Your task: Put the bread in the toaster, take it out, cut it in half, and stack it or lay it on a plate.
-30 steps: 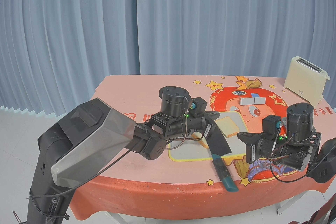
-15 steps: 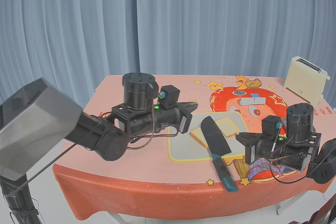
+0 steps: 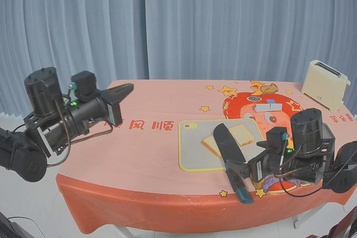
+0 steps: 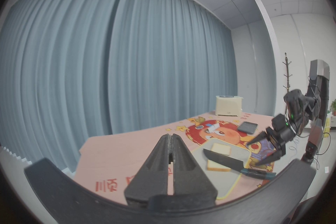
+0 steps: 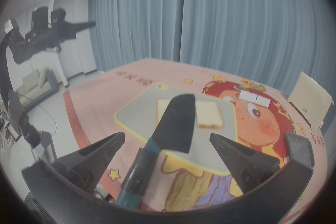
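Bread (image 3: 241,134) lies cut in two pieces on the grey cutting board (image 3: 189,151), near the middle of the table (image 3: 148,160). One piece sits toward the toaster side, the other (image 3: 209,145) toward the left. The knife (image 3: 227,144) rests flat, its black blade across the gap between the pieces and its teal-tipped handle (image 3: 238,185) reaching the table's near edge.

Right gripper (image 3: 242,153) is low at the near right of the board, jaws wide. In the right wrist view the knife handle (image 5: 140,168) lies between them, not gripped.

Left gripper (image 3: 128,86) hangs raised off the table's far left corner, jaws pressed together, holding nothing.

Toaster (image 3: 324,85) stands upright at the far right corner.
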You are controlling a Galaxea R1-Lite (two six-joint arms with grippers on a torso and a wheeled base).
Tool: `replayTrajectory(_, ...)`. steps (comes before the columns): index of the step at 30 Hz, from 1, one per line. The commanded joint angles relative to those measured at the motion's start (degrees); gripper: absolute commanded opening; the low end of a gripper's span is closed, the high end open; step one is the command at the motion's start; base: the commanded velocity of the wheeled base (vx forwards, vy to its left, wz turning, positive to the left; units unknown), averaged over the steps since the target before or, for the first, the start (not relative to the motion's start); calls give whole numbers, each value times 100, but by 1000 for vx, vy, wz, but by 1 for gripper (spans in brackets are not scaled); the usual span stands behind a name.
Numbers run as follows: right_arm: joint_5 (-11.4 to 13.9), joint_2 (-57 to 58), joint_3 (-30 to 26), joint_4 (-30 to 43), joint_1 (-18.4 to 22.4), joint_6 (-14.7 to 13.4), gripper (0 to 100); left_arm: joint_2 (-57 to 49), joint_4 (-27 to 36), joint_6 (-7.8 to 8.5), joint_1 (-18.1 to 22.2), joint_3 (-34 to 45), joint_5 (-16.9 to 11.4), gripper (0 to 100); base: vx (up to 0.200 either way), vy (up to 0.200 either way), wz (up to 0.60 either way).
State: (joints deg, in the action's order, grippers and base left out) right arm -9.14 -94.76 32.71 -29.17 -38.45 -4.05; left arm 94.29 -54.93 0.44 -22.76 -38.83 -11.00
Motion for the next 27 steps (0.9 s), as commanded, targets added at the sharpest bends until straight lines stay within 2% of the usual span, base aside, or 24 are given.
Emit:
replayTrajectory(1, -184, -412, 728, 1001, -541, -44, 100, -289, -106, -88, 887, -20, -368, 0, 0, 0, 0)
replayTrajectory(4, -228, -553, 843, 1309, -778, -131, 100, -280, -114, -88, 1089, -46, -509, 0, 0, 0, 0)
replayTrajectory(7, -422, -851, 922, 1432, -875, -360, 100, -280, -123, -70, 1169, -64, -553, 0, 0, 0, 0)
replayTrajectory(12, -606, -1097, 939, 1362, -892, -413, 100, -298, -123, -70, 1169, -64, -553, 0, 0, 0, 0)
replayTrajectory(27, -641, -1089, 878, 1405, -892, -606, 100, -289, -123, -61, 1169, -20, -553, 0, 0, 0, 0)
